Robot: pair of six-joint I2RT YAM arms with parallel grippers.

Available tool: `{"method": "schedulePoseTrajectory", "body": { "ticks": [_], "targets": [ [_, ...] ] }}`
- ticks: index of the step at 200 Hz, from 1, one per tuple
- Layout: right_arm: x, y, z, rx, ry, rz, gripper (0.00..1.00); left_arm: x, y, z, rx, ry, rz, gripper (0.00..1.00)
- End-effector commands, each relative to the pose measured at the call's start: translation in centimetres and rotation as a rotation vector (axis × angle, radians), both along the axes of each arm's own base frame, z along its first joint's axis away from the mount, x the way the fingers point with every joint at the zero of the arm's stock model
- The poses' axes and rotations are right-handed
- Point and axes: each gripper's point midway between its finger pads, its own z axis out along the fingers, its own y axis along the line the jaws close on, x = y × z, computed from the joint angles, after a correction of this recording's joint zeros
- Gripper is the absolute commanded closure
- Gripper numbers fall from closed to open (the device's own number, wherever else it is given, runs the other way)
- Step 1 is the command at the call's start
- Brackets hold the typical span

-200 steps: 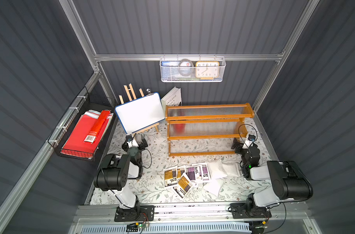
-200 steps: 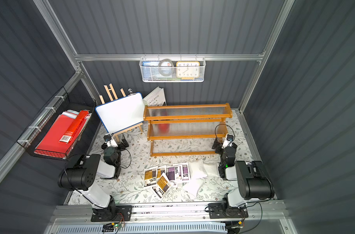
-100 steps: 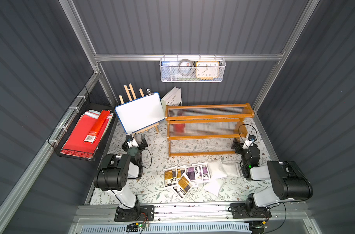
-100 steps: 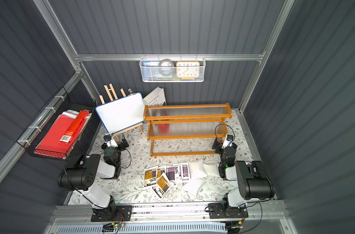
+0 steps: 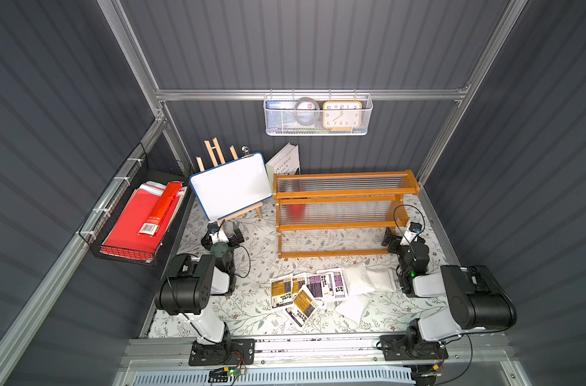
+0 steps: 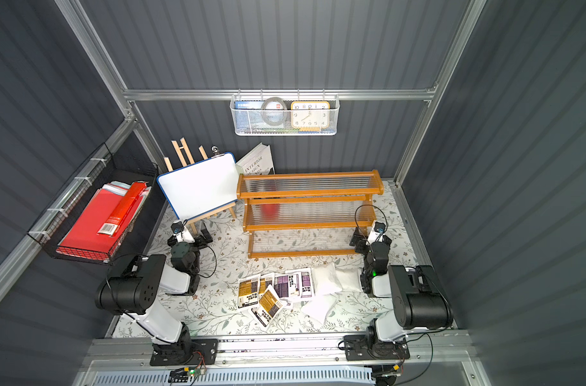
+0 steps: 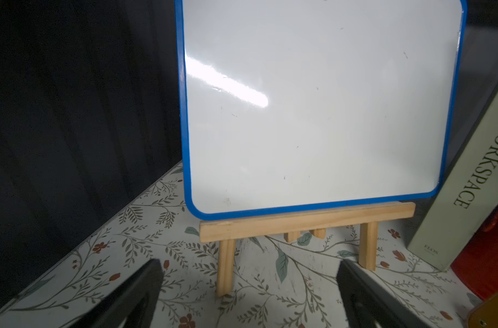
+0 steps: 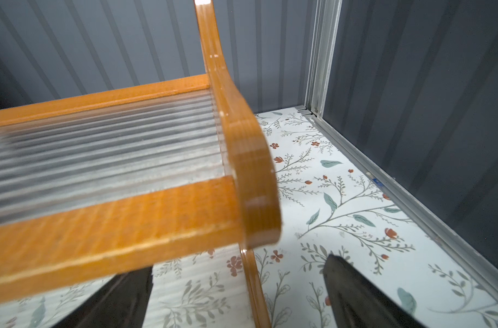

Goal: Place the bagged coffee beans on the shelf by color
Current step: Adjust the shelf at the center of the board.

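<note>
Both jaws gape, well apart from the bagged coffee beans (image 5: pixel 325 285)

book spine (image 7: pixel 466 181): WORKSPACE | book cover (image 6: pixel 256 165): INTERIOR | clock (image 6: pixel 310 115): numerals 1–12

**Gloss and grain**

Ahead of the left claw (image 7: pixel 249 272), the whiteboard (image 7: pixel 313 113) shines glossy white inside a smooth blue plastic rim, on an easel (image 7: pixel 298 221) of pale, bare, matt wood. Beside the right claw (image 8: pixel 239 267), the shelf (image 8: pixel 162 215) is varnished orange-brown wood, glossy, with clear ribbed plastic tiers. The table (image 8: pixel 341 181) wears a smooth floral print.
</note>
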Motion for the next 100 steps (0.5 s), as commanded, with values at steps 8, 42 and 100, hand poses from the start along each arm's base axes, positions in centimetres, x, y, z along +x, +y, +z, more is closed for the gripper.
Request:
{"method": "schedulePoseTrajectory", "body": {
  "ticks": [8,42,100],
  "targets": [
    [0.3,0.0,1.2,0.0,-0.035,0.004,0.01,0.3,-0.1,0.4,0.02,-0.003,0.004,0.01],
    [1.3,-0.2,2.2,0.045,0.074,-0.03,0.12,1.7,2.4,1.1,-0.036,0.062,0.166,0.01],
    [-4.4,6.5,2.3,0.035,0.325,0.005,0.26,3.0,1.8,2.1,-0.082,0.173,0.236,0.01]
  ]
}}
